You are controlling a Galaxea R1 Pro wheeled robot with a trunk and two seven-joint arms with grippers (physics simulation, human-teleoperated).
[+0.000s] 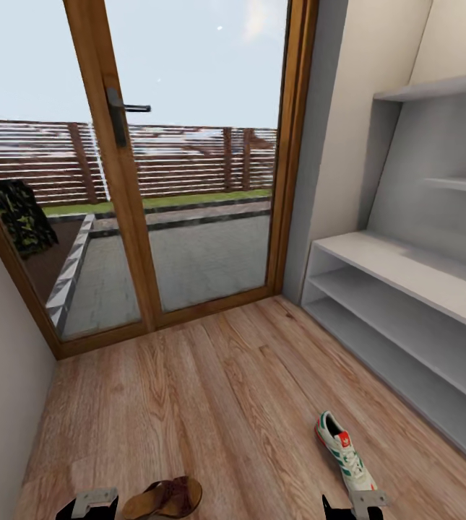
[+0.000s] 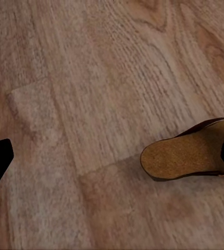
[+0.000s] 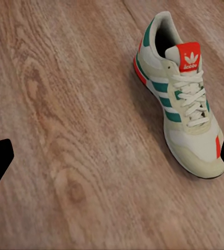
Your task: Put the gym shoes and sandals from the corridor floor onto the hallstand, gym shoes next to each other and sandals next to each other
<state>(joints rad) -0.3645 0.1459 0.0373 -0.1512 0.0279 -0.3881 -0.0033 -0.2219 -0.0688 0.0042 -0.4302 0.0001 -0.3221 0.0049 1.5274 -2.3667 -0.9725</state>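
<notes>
Sneaker (image 1: pixel 344 451) lies on floor (image 1: pixel 211 404) near right, just before rack (image 1: pixel 406 303). Sandal (image 1: pixel 166 498) lies near left. Left gripper (image 2: pixel 112 161) and right gripper (image 3: pixel 112 161) both spread wide, empty, above floor.

Home entrance corridor, rendered in simulation. Glazed wooden door (image 1: pixel 128 180) with dark handle at upper left of frame, giving onto paved yard and slatted fence (image 1: pixel 189 155). Wood-plank floor (image 1: pixel 211 404) across lower frame. Pale grey shoe rack (image 1: pixel 406 318) at right. 1 sneaker (image 1: pixel 343 449) and 1 sandal (image 1: pixel 164 498) lying loose at bottom.
</notes>
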